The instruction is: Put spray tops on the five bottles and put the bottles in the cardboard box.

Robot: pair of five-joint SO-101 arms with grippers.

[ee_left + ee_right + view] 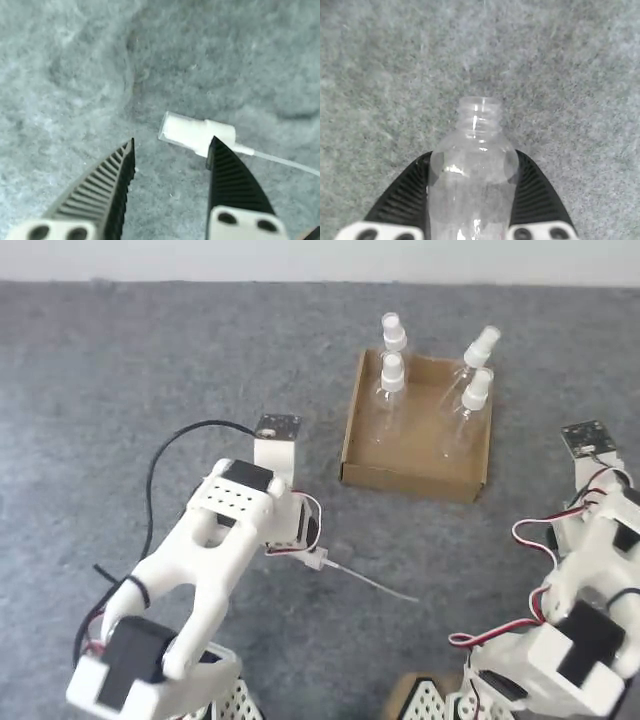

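So four of the five look basically done: four capped bottles [391, 375] stand in the cardboard box [352, 420], well beyond the tips of both pincers. What's left is the last one. The right pincer [474, 156] is clamped around the shoulders of a clear open bottle [480, 117], whose neck sticks out past the pincer's tips with no top on it. The left pincer [172, 141] is spread wide and hangs just over the floor covering. The last spray top [195, 131] lies on its side right off that pincer's tips, closer to one finger than the other, with its thin dip tube [285, 162] trailing away to the side. Nothing is gripping it. My read is: grab the top, get the tube down that neck, seat it, then put the bottle in the box with the others. Threading that floppy tube looks like the fiddly bit, honestly. The surface is a fuzzy grey carpet [120, 360], a bit lumpy, and there's a strip of pale wall [300, 258] way past the box.
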